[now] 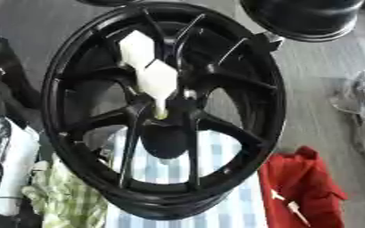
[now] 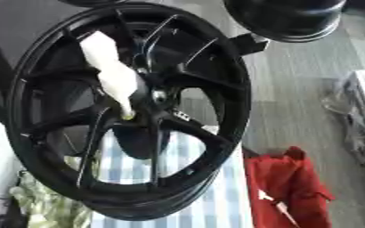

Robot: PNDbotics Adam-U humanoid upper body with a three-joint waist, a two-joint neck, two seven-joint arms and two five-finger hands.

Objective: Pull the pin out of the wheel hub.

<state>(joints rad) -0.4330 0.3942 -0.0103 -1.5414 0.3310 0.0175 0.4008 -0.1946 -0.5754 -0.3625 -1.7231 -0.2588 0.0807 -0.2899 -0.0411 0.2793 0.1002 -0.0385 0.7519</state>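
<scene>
Looking at: a black wheel (image 1: 57, 89) is lying tilted over a blue-and-white checked cloth (image 1: 216, 196), which is showing through the gaps between its spokes.
Task's thing: a white pin (image 1: 158, 80), chunky and faceted at its upper end, is narrowing to a yellowish tip that is meeting the wheel hub (image 2: 158, 95) at the centre of the spokes.
Pin's lie: it is slanting up and to the left from the hub, crossing in front of the spokes and standing well proud of them.
Progress: judging from both views, the pin is sitting with its tip at or in the hub, so it is not lying clear of the wheel. How deep the tip is going I cannot tell; the hub's dark centre is hiding it.
Left to do: as I read it, the pin is yet to come free of the hub.
Hands: neither hand is showing in either view, though both are set wide open; I cannot tell whether they are holding anything. Nothing is gripping the pin.
Surroundings: a red cloth (image 1: 302, 182) is lying at the lower right, a green checked cloth (image 1: 69, 200) at the lower left, and another dark round wheel (image 1: 310, 18) is sitting beyond the top right.
Writing: a small pale mark (image 2: 182, 116) is showing on one spoke near the hub, unreadable. No brand or label is making itself out anywhere.
</scene>
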